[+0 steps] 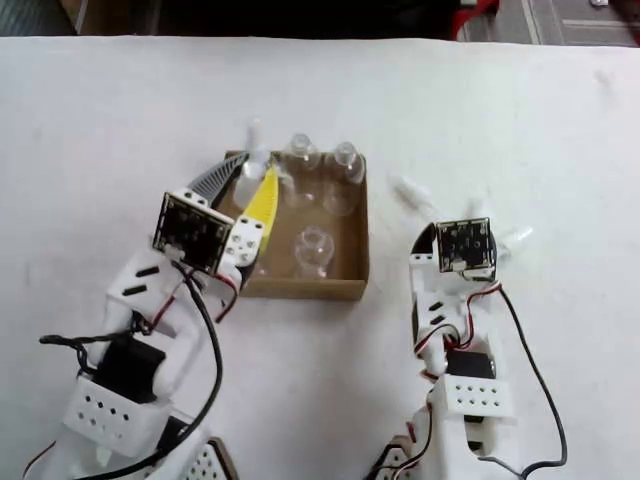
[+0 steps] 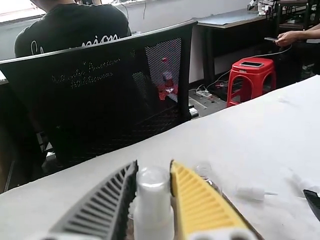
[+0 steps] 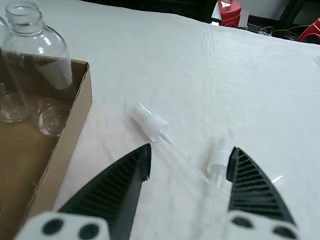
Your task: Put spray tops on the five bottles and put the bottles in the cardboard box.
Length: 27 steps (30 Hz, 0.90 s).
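White spray top (image 2: pixel 152 205), clamped in the left gripper (image 2: pixel 153 169), hangs over the brown cardboard box (image 1: pixel 300 288) corner; capping seems in hand. The right gripper (image 3: pixel 190 154), wide open just above loose spray tops (image 3: pixel 150 122) on the tabletop (image 1: pixel 500 120), should next close on one.

Left gripper (image 2: pixel 152 172) clamps a spray top (image 2: pixel 151 200); right gripper (image 3: pixel 190 152) (tilted down) gapes.

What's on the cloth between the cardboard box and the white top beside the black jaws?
Another spray top, lying on its side between the box and that top, touching neither. The right wrist view shows it.
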Tool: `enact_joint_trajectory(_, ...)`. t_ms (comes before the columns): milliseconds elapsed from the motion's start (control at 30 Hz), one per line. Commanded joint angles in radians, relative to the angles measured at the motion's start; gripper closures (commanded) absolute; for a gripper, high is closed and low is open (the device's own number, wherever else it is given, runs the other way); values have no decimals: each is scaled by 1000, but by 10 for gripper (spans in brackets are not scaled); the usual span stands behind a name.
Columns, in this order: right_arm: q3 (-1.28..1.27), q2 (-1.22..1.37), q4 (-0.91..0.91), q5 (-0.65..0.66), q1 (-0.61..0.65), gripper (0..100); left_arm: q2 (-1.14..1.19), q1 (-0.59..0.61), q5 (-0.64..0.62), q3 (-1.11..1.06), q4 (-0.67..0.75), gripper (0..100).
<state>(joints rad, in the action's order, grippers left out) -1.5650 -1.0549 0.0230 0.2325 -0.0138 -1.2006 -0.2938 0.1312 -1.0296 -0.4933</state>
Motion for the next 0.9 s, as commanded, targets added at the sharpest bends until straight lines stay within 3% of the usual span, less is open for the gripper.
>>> enact_joint_trajectory(0, 5, -5, -24, 9, 7, 772, 1, 1, -6, 6, 29, 978)
enact_joint_trajectory(167, 5, -5, -24, 9, 7, 772, 1, 2, -6, -26, 49, 978)
enact_joint_trajectory(467, 5, -5, -24, 9, 7, 772, 1, 4, -11, -227, 272, 978)
enact_joint_trajectory(667, 5, -5, -24, 9, 7, 772, 1, 4, -8, -258, 272, 978)
enact_joint_trajectory(867, 5, -5, -24, 9, 7, 772, 1, 90, -15, -265, 270, 978)
